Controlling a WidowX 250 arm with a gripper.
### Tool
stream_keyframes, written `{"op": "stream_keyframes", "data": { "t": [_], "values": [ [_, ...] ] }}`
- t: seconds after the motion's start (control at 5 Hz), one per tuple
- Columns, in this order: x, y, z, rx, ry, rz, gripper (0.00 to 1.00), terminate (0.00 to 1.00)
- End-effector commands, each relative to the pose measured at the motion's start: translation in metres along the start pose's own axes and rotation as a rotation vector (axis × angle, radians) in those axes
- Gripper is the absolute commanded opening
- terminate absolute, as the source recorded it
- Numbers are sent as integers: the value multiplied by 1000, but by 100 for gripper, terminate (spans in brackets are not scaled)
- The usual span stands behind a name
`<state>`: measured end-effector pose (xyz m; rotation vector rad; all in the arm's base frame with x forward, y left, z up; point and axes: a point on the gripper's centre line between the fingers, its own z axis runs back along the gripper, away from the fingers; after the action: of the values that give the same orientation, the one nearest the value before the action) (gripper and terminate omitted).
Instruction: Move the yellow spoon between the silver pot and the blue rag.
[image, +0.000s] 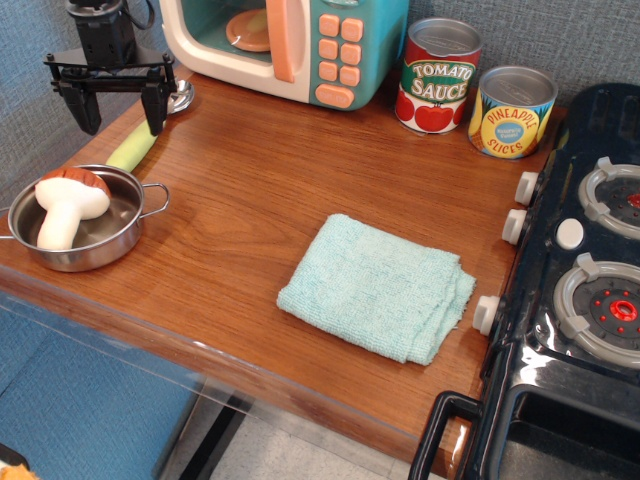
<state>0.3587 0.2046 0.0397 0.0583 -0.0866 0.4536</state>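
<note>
The yellow spoon (133, 146) lies on the wooden counter at the back left, its pale handle toward the pot and its shiny bowl near the microwave, partly behind my gripper. The silver pot (88, 222) sits at the front left with a white mushroom toy (66, 205) in it. The blue rag (380, 287) lies flat near the middle right. My gripper (120, 120) hangs open above the spoon, its two black fingers (154, 108) straddling the handle's far part, empty.
A toy microwave (285, 40) stands at the back. A tomato sauce can (437, 75) and a pineapple can (511, 111) stand at the back right. A black toy stove (590, 290) fills the right side. The counter's front edge runs diagonally.
</note>
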Motion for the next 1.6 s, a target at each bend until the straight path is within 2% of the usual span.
{"op": "stream_keyframes", "data": {
  "t": [0.0, 0.2, 0.4, 0.6, 0.8, 1.0, 1.2, 1.4],
  "values": [
    [12, 0, -10, 33, -13, -37, 100, 0],
    [12, 2, -14, 21, -2, -33, 100, 0],
    [14, 5, -5, 17, -25, -37, 0, 0],
    [22, 9, 20, -12, -85, -43, 0, 0],
    [25, 8, 51, -15, -175, -97, 0, 0],
    [20, -12, 67, -118, -205, -135, 0, 0],
    [4, -52, 86, -183, -211, -217, 0, 0],
    [-37, -87, 91, -195, -194, -263, 0, 0]
  ]
}}
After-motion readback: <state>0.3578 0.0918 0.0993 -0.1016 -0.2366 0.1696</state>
